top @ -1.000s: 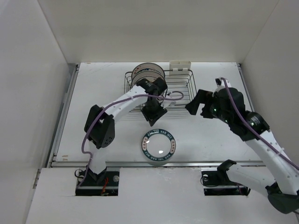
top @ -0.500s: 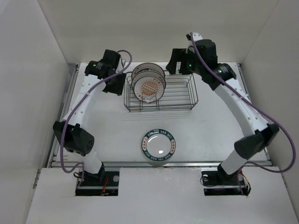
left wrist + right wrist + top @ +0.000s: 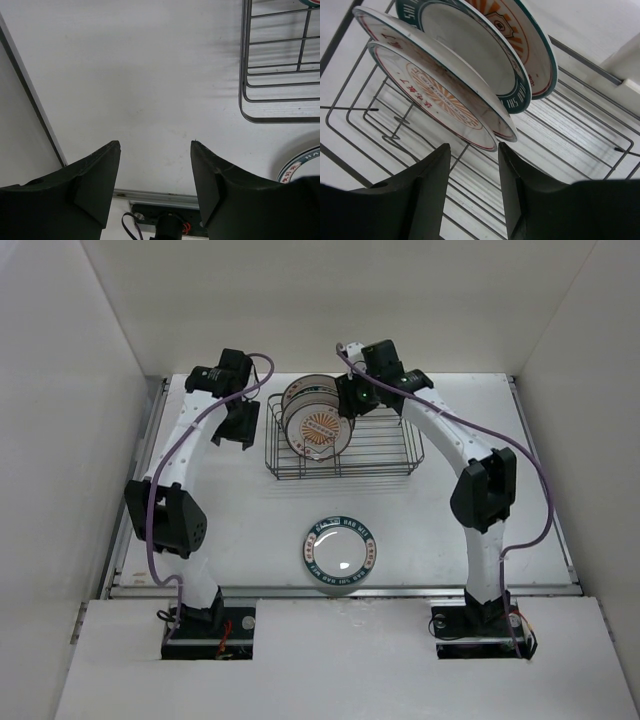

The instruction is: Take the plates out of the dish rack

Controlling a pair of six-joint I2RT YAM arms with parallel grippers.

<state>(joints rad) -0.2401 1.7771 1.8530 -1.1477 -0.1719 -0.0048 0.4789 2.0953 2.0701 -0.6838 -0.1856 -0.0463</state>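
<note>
The dish rack (image 3: 370, 452) stands at the back of the table, with several plates (image 3: 316, 421) upright in its left end. Another plate (image 3: 341, 550), with a teal rim, lies flat on the table in front. My right gripper (image 3: 350, 400) hangs over the rack just right of the upright plates. In the right wrist view it (image 3: 474, 148) is open, and the lower rim of the front sunburst plate (image 3: 432, 95) sits just beyond its fingertips. A teal-rimmed plate (image 3: 470, 55) stands behind that one. My left gripper (image 3: 155, 145) is open and empty over bare table left of the rack (image 3: 272, 75).
A cream holder (image 3: 626, 65) sits on the rack's far edge. White walls close in the table on the left, back and right. A metal rail (image 3: 340, 590) runs along the near edge. The flat plate's rim (image 3: 300, 165) shows by my left gripper's right finger.
Both arms have swung from the middle of the table to the back. The right gripper has moved left onto the plates and narrowed its jaws. The left gripper has settled beside the rack's left end.
</note>
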